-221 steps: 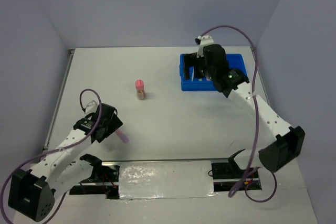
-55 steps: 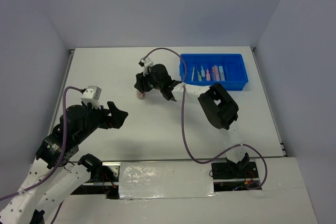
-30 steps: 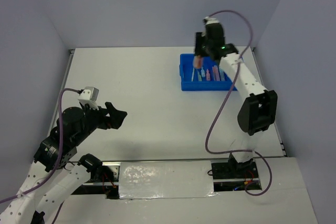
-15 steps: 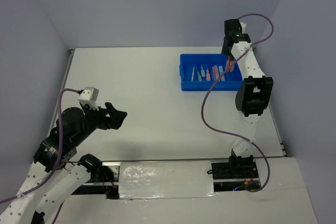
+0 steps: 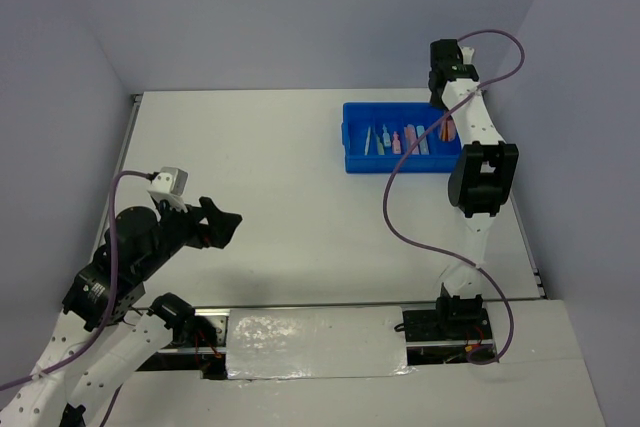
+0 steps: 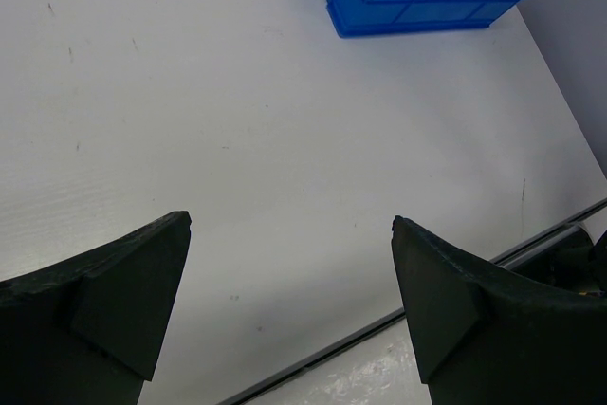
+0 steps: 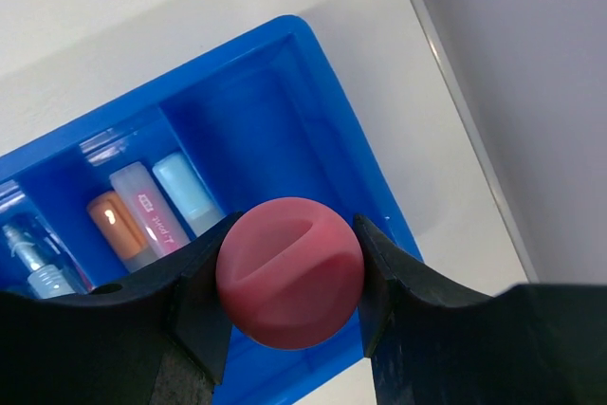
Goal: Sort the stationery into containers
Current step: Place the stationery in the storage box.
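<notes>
Right gripper (image 7: 290, 282): squeezing pink-capped tube (image 7: 285, 261) above blue tray (image 7: 261, 125).
Left gripper (image 6: 289, 225): wide open, empty.
Risk: bouncing out onto worktop (image 5: 300, 167) if dropped crooked.

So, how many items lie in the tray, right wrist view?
4: orange, pink and pale blue ones together in one compartment, another item at the left edge. The right gripper may hide more.
</notes>
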Available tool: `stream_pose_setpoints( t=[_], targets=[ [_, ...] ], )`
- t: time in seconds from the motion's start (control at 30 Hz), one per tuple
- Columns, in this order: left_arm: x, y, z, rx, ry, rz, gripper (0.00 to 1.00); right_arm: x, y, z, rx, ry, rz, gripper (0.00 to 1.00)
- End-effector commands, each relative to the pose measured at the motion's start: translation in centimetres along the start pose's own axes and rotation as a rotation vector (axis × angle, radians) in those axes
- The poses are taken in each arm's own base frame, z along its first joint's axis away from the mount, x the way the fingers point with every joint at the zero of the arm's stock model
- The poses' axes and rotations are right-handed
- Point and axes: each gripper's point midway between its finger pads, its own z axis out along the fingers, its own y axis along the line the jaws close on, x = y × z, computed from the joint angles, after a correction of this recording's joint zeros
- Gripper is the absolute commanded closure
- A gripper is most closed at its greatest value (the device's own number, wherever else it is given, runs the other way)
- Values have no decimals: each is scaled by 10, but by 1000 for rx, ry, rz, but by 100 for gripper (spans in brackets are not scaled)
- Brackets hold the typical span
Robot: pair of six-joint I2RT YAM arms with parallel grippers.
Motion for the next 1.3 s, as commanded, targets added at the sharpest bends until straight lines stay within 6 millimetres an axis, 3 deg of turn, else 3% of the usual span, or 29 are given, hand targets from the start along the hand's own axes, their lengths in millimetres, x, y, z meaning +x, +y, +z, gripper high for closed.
stream_pose_setpoints(
  t=[0.0,0.23,0.37,0.43,0.5,0.6,0.63,0.7,0.73,0.87,1.03,1.07,1.1,1.13,1.17,1.2,1.23,1.27],
  targets=[
    [-10,-6,-2,35,-48,12,1,-6,-30,5,97,-6,3,100],
    [-9,-7,-2,40,-44,14,1,15,-33,23,136,39,-9,99],
    [-9,-7,-1,40,-44,14,1,13,-29,25,125,39,-5,86],
    [-10,-7,-2,41,-47,14,1,11,-25,27,111,41,-5,85],
    [-9,-6,-1,37,-42,14,1,9,-22,29,102,42,-3,77],
    [-9,-7,-1,41,-42,14,1,10,-19,29,89,44,-1,51],
    [-9,-7,-1,43,-40,17,1,10,-18,30,88,46,0,33],
    [-8,-9,0,48,-32,19,1,10,-19,30,90,49,1,17],
    [-8,-8,1,46,-30,19,1,8,-19,29,89,46,4,4],
    [-7,-8,1,45,-25,19,1,-4,-18,20,72,19,24,0],
    [-8,-7,0,40,-36,14,1,-35,-18,-23,15,-68,60,0],
    [-9,-6,0,35,-40,12,1,-38,0,-42,-28,-94,37,0],
    [-11,-5,-1,24,-46,10,1,-51,0,-66,-67,-140,48,0],
    [-10,-2,-1,10,-46,2,1,-47,8,-76,-108,-136,34,0],
    [-11,0,-1,-5,-51,-2,1,-59,13,-110,-167,-202,39,0],
    [-14,9,-1,-57,-67,-21,1,-60,17,-127,-210,-227,32,0],
    [-15,16,-2,-100,-69,-32,1,-34,31,-128,-273,-188,-33,0],
    [-16,26,0,-160,-67,-46,1,-53,28,-171,-354,-305,-7,0]
  ],
)
